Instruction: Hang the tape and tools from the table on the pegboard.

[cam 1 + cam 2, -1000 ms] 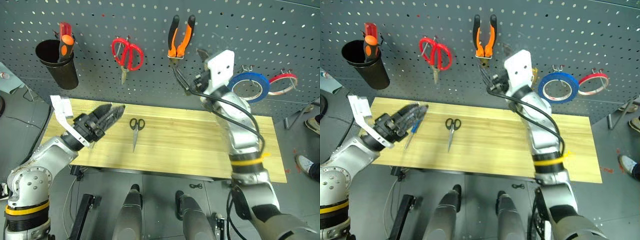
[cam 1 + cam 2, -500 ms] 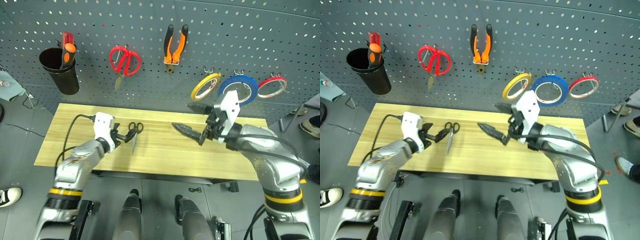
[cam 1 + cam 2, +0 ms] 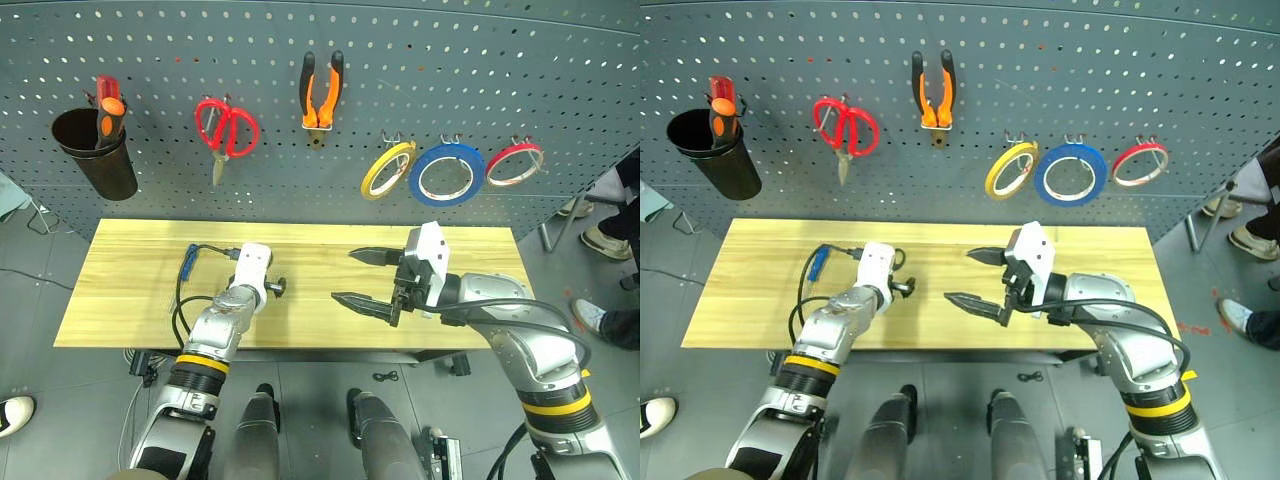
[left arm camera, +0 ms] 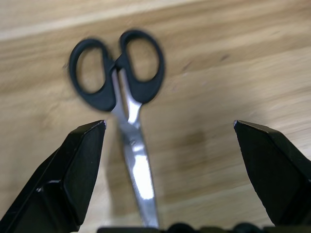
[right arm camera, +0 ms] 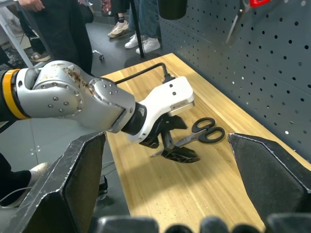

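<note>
The blue-handled screwdriver (image 3: 189,263) lies left of the tabletop's (image 3: 110,300) middle. Beside it, the left pincer (image 5: 176,147) is spread wide over the black scissors (image 4: 124,104), apparently not touching. The right pincer (image 3: 364,280) hovers wide open and empty near the middle. On the pegboard (image 3: 560,80) hang the pliers (image 3: 321,90) and yellow tape (image 3: 388,169).

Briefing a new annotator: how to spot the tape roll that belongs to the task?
Look at the pegboard, right of the orange pliers, where three rolls hang in a row. The tape is the leftmost: thin and yellow, beside a bigger blue roll and a red one.
</note>
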Motion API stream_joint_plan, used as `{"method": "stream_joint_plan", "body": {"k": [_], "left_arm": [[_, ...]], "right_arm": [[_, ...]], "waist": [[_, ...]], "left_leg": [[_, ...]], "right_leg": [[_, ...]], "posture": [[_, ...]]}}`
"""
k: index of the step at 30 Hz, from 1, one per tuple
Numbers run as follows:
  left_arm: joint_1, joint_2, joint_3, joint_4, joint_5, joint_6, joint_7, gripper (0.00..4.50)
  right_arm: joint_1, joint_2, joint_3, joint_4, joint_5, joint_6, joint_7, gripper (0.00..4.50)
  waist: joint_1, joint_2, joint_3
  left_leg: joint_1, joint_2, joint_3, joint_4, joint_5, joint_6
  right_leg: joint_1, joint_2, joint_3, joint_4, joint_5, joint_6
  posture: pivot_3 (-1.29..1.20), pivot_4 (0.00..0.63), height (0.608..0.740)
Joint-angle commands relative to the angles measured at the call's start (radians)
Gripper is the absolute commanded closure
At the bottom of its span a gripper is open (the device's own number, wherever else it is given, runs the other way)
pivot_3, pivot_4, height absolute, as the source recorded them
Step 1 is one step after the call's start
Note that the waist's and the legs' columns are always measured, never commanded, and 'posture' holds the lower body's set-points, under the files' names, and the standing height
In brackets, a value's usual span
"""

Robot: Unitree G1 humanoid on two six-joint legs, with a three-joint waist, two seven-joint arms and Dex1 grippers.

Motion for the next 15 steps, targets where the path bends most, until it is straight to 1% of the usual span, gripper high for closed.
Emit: {"method": "stream_joint_plan", "body": {"k": [1,4,9,10,11,15], "left_arm": [[0.018,-0.017,0.034,-0.059,0.017,0.068,0.027,0.0],[0.035,-0.042,0.08,-0.067,0.003,0.119,0.039,0.0],[0.033,-0.043,0.103,-0.032,-0.005,0.15,-0.004,0.0],[0.03,-0.042,0.099,-0.023,0.001,0.147,-0.012,0.55],[0.024,-0.039,0.096,-0.009,0.001,0.141,-0.029,0.87],[0.008,-0.028,0.098,0.027,0.013,0.121,-0.056,2.76]], "right_arm": [[0.015,0.001,-0.017,-0.042,0.005,-0.022,-0.012,0.05],[0.025,-0.002,-0.014,-0.053,0.006,-0.021,-0.016,0.05],[0.039,-0.004,-0.009,-0.066,-0.001,-0.026,-0.021,0.05],[0.039,-0.004,-0.011,-0.065,-0.001,-0.026,-0.022,0.0],[0.035,-0.001,-0.01,-0.064,-0.001,-0.023,-0.025,0.0],[0.024,0.001,-0.009,-0.062,0.002,-0.018,-0.029,0.0]], "waist": [[0.0,0.0,0.0],[0.0,0.0,0.0],[0.0,0.0,0.0],[0.0,0.0,0.0],[0.0,0.0,0.0],[-0.001,0.0,0.0]], "left_leg": [[0.0,0.0,0.0,0.0,0.0,0.0],[0.0,0.0,0.0,0.0,0.0,0.0],[0.001,0.0,0.0,0.0,0.0,0.0],[0.002,0.0,0.0,0.0,0.0,0.0],[0.003,0.0,0.0,0.0,0.0,0.0],[0.008,0.0,0.0,0.0,0.0,0.0]], "right_leg": [[0.0,0.0,0.0,0.0,0.0,0.0],[0.0,0.0,0.0,0.0,0.0,0.0],[0.001,0.0,0.0,0.0,0.0,0.0],[0.002,0.0,0.0,0.0,0.0,0.001],[0.003,0.0,0.0,0.0,-0.001,0.001],[0.009,0.0,0.0,-0.001,-0.001,0.002]], "posture": [[-0.03,0.312,0.74],[-0.03,0.313,0.74],[-0.02,0.308,0.74],[-0.02,0.307,0.74],[-0.02,0.307,0.74],[-0.01,0.301,0.74]]}}
